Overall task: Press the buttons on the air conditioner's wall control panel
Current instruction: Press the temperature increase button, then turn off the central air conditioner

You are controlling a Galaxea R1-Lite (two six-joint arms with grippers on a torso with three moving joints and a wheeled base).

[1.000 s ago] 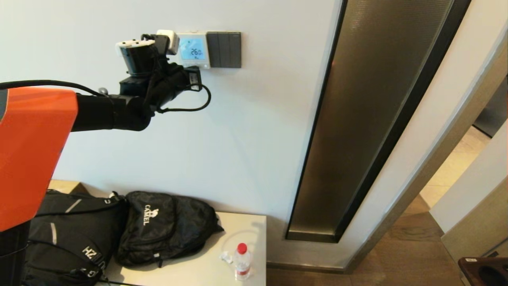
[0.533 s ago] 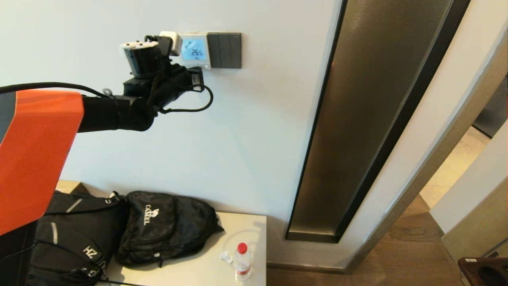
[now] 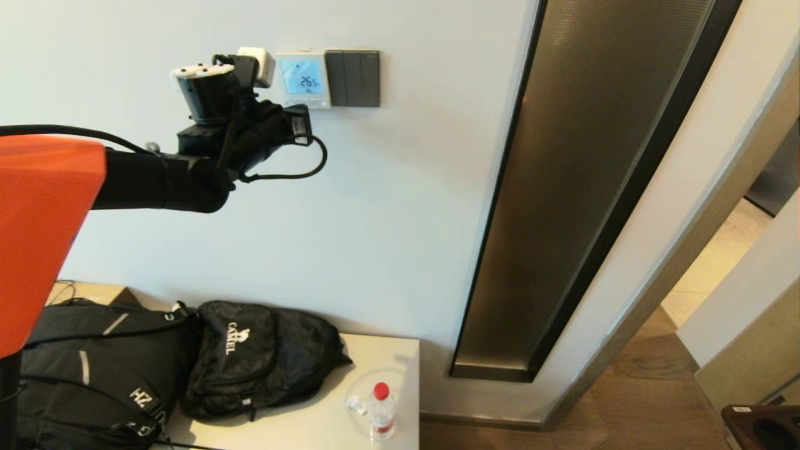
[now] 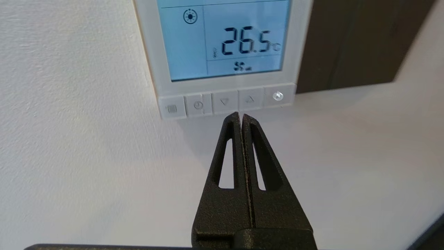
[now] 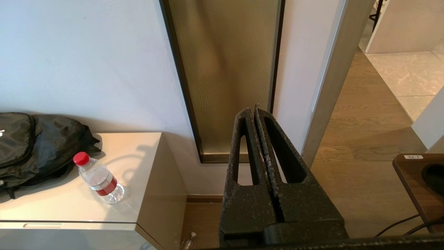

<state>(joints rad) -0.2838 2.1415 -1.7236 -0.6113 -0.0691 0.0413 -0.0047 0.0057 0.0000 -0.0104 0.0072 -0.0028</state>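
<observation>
The white wall control panel point(image 3: 303, 78) has a lit blue display reading 26.5. In the left wrist view the panel point(image 4: 222, 45) fills the top, with a row of buttons point(image 4: 198, 104) along its lower edge. My left gripper point(image 4: 240, 116) is shut and empty. Its tips sit just below the seam between the down-arrow button point(image 4: 224, 102) and the up-arrow button point(image 4: 249, 100), apart from them. In the head view the left gripper point(image 3: 299, 120) is raised just below and left of the panel. My right gripper point(image 5: 253, 111) is shut, empty and parked low, facing the wall.
A dark grey switch plate point(image 3: 354, 78) adjoins the panel on its right. A tall dark glass strip point(image 3: 581, 187) runs down the wall. Below stand a low cabinet point(image 3: 325, 425) with black backpacks point(image 3: 262, 356) and a water bottle point(image 3: 380, 409).
The display went from 26.0 to 26.5. The left arm first moved slightly right toward the panel, then drew back to the left, away from it.
</observation>
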